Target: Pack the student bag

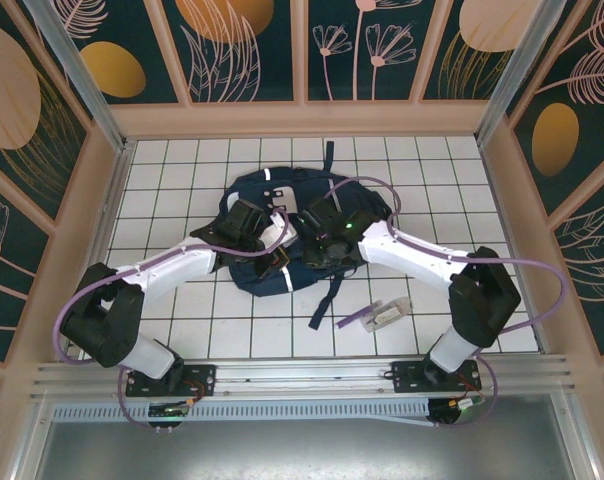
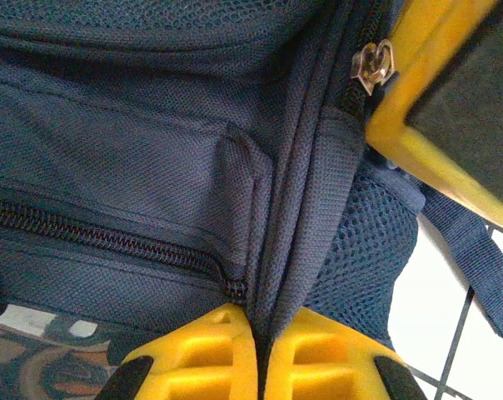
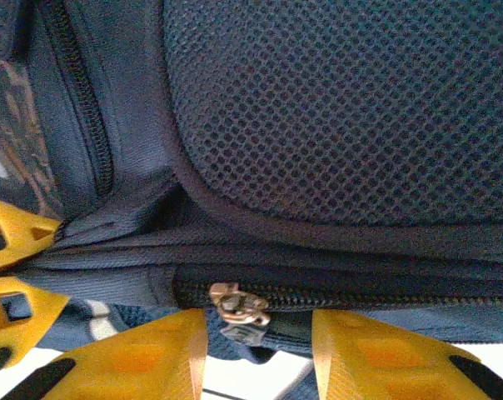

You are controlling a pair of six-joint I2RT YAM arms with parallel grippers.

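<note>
Both jaws are at the large navy-blue fabric backpack [image 1: 302, 190], lying central on the tiled counter [image 1: 162, 200]. Left jaws pinch a fold of its fabric tight; right jaws stand partly apart astride its metal zip pull [image 3: 235, 304].

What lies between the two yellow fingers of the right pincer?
In the right wrist view, the metal zipper pull of the student bag sits in the gap of the open right pincer, with the bag's zipper line running just behind it.
</note>
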